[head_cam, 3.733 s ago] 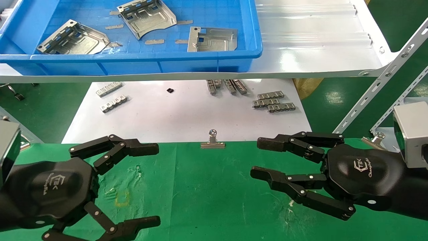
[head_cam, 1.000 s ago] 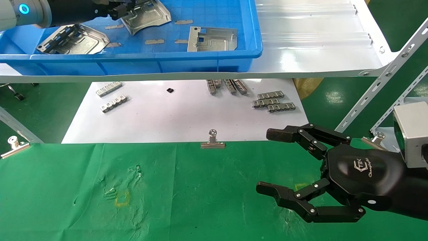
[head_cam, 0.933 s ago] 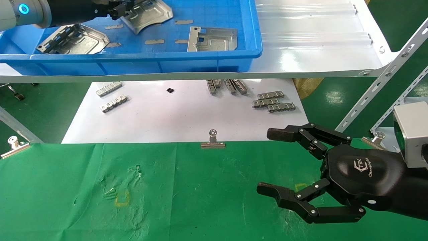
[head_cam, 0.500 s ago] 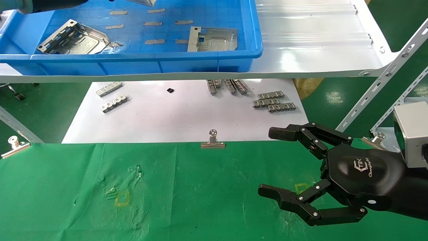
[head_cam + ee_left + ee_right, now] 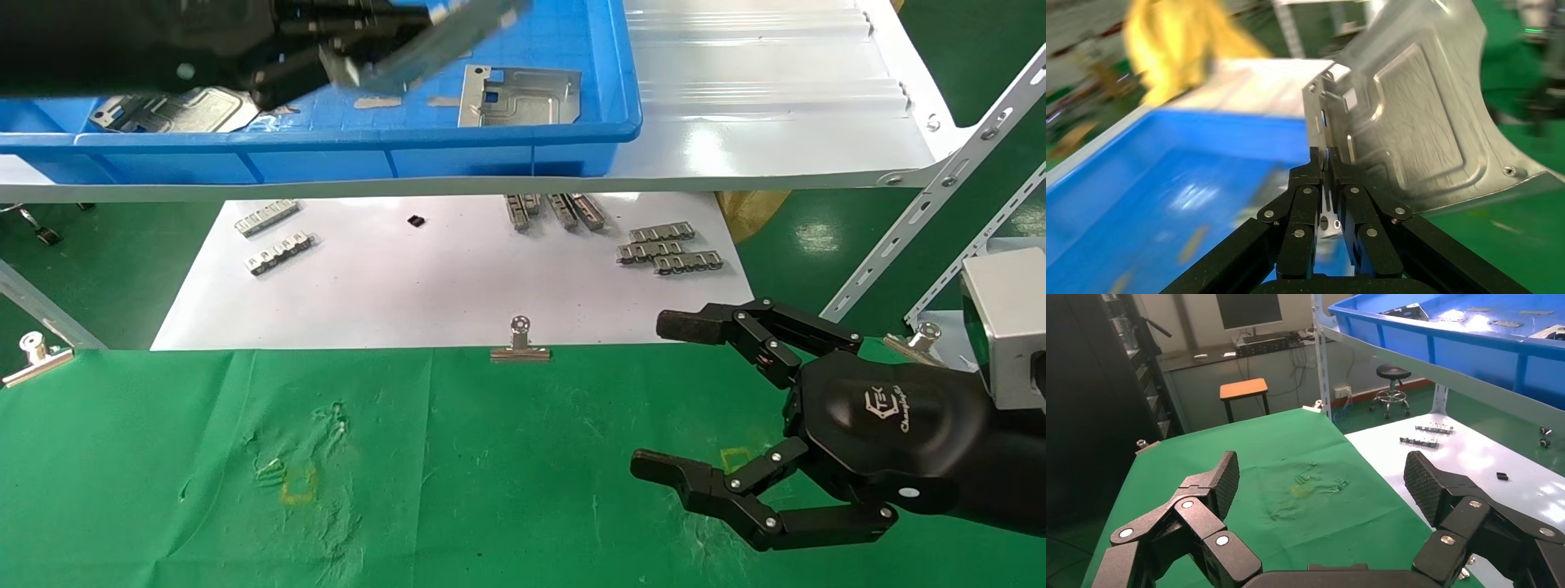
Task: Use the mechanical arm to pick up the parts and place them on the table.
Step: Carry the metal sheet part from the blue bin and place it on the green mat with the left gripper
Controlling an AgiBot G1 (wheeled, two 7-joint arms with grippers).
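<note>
Part [image 5: 1407, 122] clamped by its folded rim in left end effector [image 5: 1326, 168], raised above blue bin [image 5: 507, 139], right end effector [image 5: 666, 400] spread wide, empty, over green desk [image 5: 458, 474].

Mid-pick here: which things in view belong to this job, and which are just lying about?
Job:
- left gripper, shut on a metal plate
- two plates in the blue bin
- green table

Lying about:
- slotted strips
- binder clip
- white board
- right gripper, open, idle over the table
</note>
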